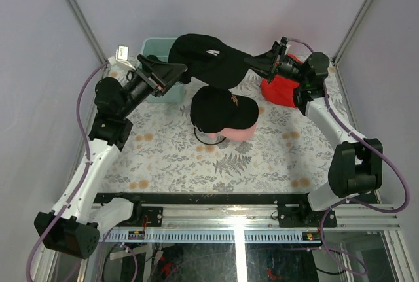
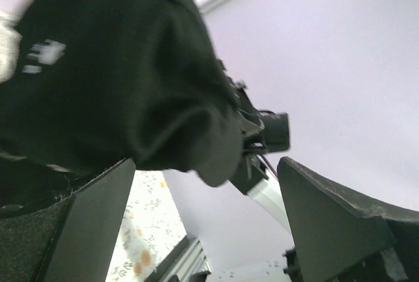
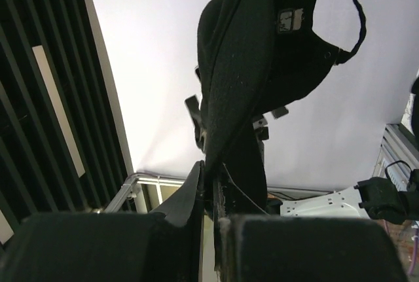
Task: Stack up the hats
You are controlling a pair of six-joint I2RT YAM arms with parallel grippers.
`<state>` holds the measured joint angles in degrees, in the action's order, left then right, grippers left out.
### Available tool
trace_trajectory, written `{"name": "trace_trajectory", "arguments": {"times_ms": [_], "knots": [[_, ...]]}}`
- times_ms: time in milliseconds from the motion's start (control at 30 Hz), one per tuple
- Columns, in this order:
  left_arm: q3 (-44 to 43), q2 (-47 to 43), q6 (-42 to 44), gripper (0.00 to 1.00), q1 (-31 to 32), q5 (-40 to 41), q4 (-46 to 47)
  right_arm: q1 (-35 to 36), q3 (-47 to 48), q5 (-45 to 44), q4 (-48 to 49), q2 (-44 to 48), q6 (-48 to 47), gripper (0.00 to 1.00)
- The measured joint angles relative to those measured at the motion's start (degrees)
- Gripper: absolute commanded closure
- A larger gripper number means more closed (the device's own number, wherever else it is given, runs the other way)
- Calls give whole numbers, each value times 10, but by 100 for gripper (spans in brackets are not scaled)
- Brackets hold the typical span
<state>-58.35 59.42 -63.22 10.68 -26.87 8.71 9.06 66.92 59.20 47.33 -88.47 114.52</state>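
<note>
Top external view is showing a black cap [image 1: 204, 58] hanging in the air over the far side of the worktop [image 1: 262, 164]. The right gripper [image 1: 257, 65] is pinching its edge tight, and the left gripper [image 1: 178, 72] is standing wide apart at its other side. Below, a second black cap [image 1: 219, 108] is sitting on a pink cap [image 1: 241, 133]. A red cloth [image 1: 280, 91] is lying under the right arm, and a mint tub [image 1: 152, 48] is sitting half hidden behind the left arm. The hanging cap's white logo [image 2: 42, 56] is showing too blurred to read, and its inner label [image 3: 289, 19] is showing too small.
</note>
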Motion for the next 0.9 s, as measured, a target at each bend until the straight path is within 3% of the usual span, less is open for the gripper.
{"name": "trace_trajectory", "arguments": {"times_ms": [133, 367, 400, 500, 600, 633, 667, 767, 900], "knots": [[-22, 9, -3, 10, 56, 17, 28, 24, 23, -24, -22, 0, -6, 100], [-22, 55, -13, 10, 88, 42, 33, 47, 23, -55, -47, 0, -14, 100], [-22, 57, -13, 16, 89, 44, 33, 47, 23, -57, -50, 0, -14, 100], [-22, 58, -14, 54, 93, 51, 33, 49, 23, -60, -56, 0, -15, 100], [-25, 61, -17, 79, 96, 59, 35, 52, 23, -62, -60, 0, -20, 100], [-26, 62, -13, 87, 96, 64, 35, 52, 23, -62, -62, 0, -22, 98], [-26, 63, -13, 95, 96, 66, 37, 52, 22, -63, -65, 0, -25, 89], [-30, 63, -9, 100, 96, 74, 43, 52, 21, -68, -88, 2, -40, 66], [-43, 65, 9, 100, 98, 92, 40, 55, 14, -73, -109, 13, -57, 58]]}}
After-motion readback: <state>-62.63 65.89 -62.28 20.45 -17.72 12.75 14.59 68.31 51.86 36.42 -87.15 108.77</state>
